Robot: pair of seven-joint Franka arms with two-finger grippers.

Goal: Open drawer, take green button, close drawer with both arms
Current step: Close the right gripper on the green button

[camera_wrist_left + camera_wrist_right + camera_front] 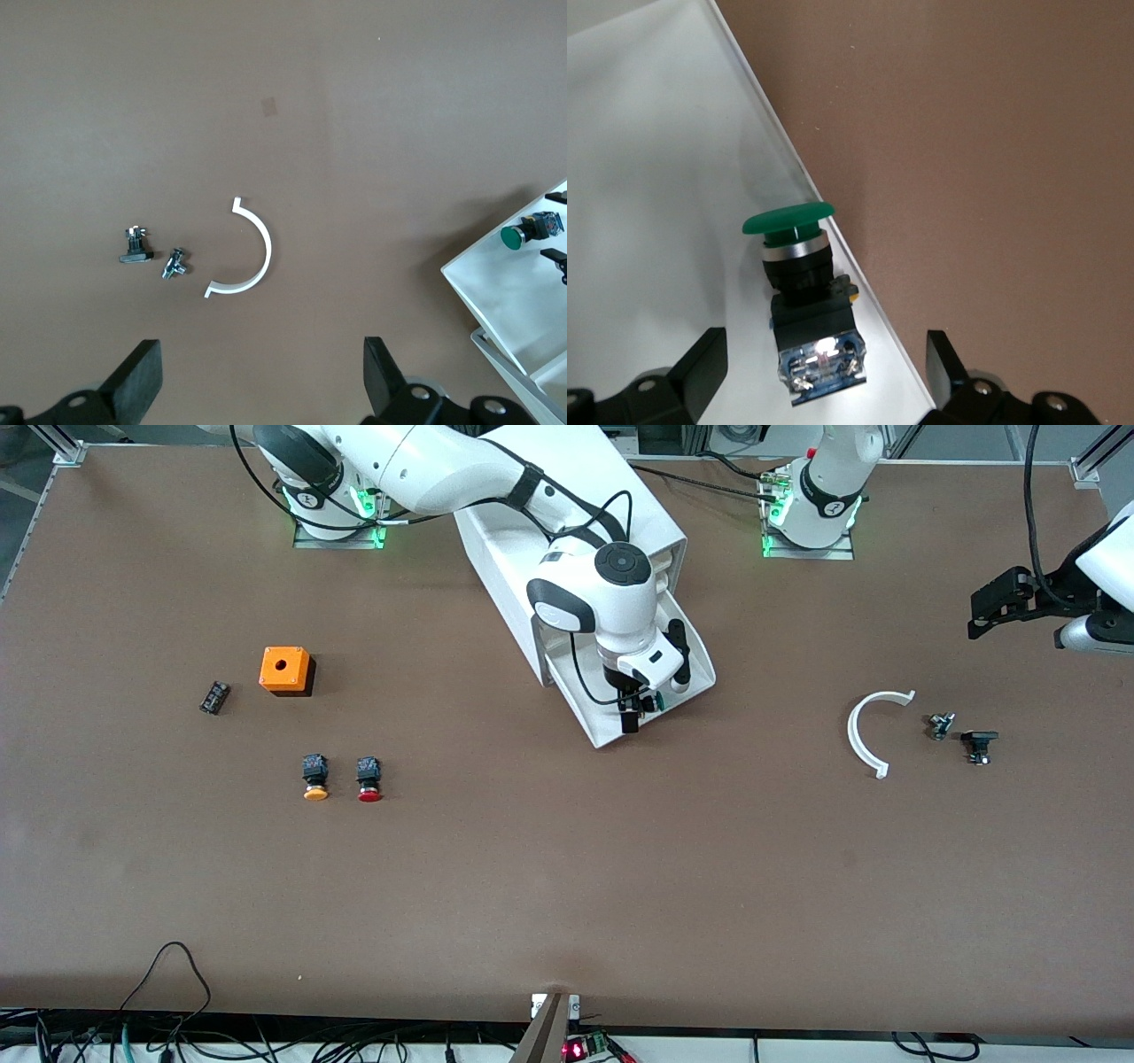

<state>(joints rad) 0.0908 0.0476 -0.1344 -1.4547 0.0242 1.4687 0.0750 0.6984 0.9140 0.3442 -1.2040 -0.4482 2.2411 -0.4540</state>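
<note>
Brown table [532, 886]; open drawer [602, 731], right gripper [640, 707] seemingly astride green button [799, 266]

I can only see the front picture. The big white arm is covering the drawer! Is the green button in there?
Observer: Yes. The right wrist view shows the button lying in the drawer, beside its edge.
Child: Is the claw grabbing it?
Observer: Not yet. The right gripper is open over it, one finger on each side.
Child: What's the other claw doing?
Observer: The left gripper waits, open, above the white curved piece at the left arm's end of the table.
</note>
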